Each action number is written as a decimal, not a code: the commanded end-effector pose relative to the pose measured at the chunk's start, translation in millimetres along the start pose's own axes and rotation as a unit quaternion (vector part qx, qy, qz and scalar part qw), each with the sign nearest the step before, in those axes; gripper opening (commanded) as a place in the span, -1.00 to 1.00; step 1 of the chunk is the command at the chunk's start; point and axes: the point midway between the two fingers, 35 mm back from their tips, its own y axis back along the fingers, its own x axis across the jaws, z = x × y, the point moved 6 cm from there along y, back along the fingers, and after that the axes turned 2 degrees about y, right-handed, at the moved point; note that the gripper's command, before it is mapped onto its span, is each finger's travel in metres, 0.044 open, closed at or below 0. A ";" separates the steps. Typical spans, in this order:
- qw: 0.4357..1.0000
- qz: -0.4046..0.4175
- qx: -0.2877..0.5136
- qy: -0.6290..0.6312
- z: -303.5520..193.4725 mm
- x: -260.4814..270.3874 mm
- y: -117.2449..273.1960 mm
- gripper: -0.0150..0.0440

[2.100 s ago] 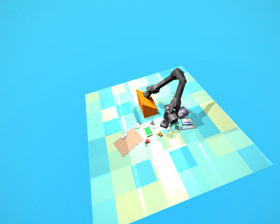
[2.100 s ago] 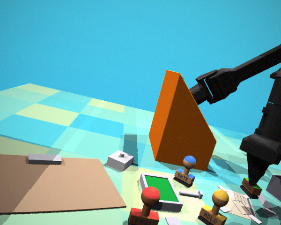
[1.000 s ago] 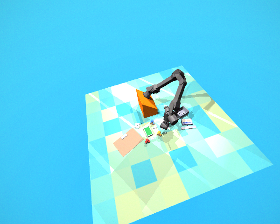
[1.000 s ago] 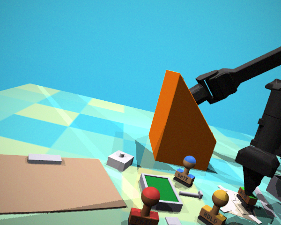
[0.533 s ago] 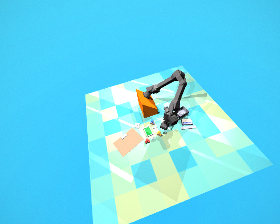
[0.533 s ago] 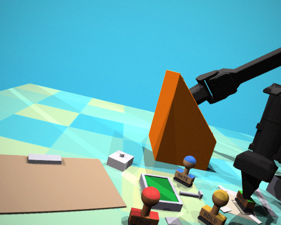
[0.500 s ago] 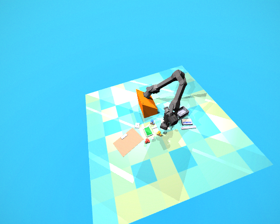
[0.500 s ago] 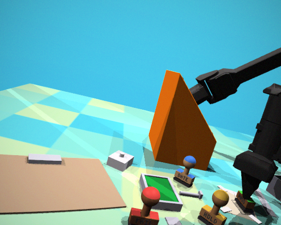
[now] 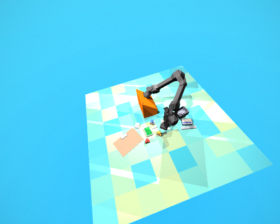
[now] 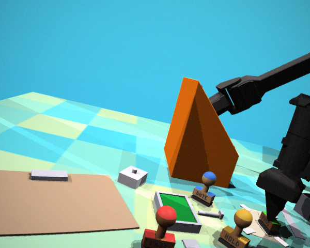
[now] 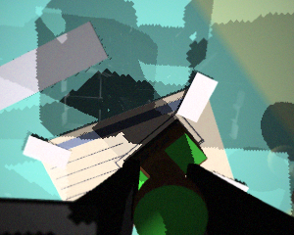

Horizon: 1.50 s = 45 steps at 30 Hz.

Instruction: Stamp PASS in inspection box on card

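My gripper (image 10: 272,219) (image 11: 163,170) is shut on the neck of the PASS stamp (image 10: 273,227) (image 11: 171,212), with its green knob between and below the fingers in the wrist view. The stamp is upright over the cream card (image 10: 255,217) (image 11: 83,171), at the side of the card away from its ruled lines. Part of the inspection box (image 11: 201,139) outline shows around the stamp's base; the rest is hidden under it. I cannot tell whether the stamp's face touches the card. The green ink pad (image 9: 148,131) (image 10: 180,206) lies open in its grey frame.
The yellow HOLD stamp (image 9: 159,133) (image 10: 243,218) stands nearest the card. The blue DATE stamp (image 9: 151,122) (image 10: 208,179) and red FAIL stamp (image 9: 147,140) (image 10: 166,216) stand beside the pad. A grey bolt (image 10: 210,214), grey strip (image 9: 188,127) (image 11: 49,69), dark tray (image 9: 183,112) and orange wedge (image 9: 144,103) (image 10: 203,149) are around.
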 end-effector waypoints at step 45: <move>1.000 0.001 0.000 -0.004 -0.4 0.0 -5.2 -0.49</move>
